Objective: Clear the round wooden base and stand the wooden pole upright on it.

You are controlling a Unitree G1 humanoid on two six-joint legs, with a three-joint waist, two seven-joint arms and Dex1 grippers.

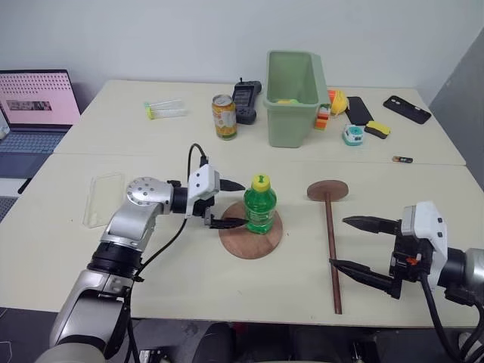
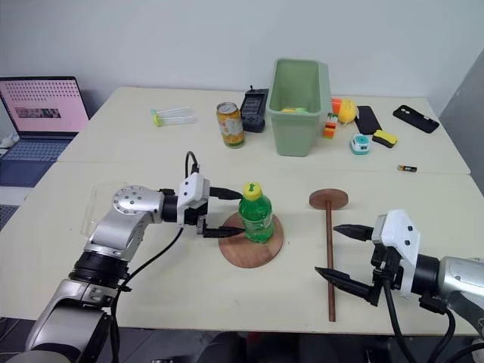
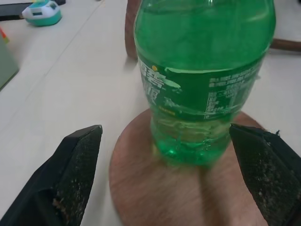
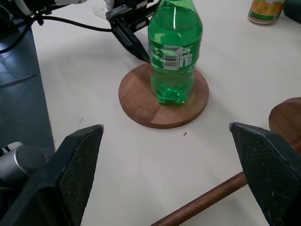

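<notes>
We find the round wooden base (image 1: 250, 234) near the front edge of the table (image 1: 151, 257), middle of its width, with a green bottle (image 1: 260, 204) standing upright on it. Our left hand (image 1: 224, 203) has its fingers apart on either side of the bottle's lower body, not yet touching. The bottle looks full, so fairly heavy, smooth and slippery; we judge a low grip on the labelled waist safest. The wooden pole (image 1: 333, 253) lies flat toward the right front edge, stiff and light. Our right hand (image 1: 361, 247) hovers spread wide just beside its shaft.
</notes>
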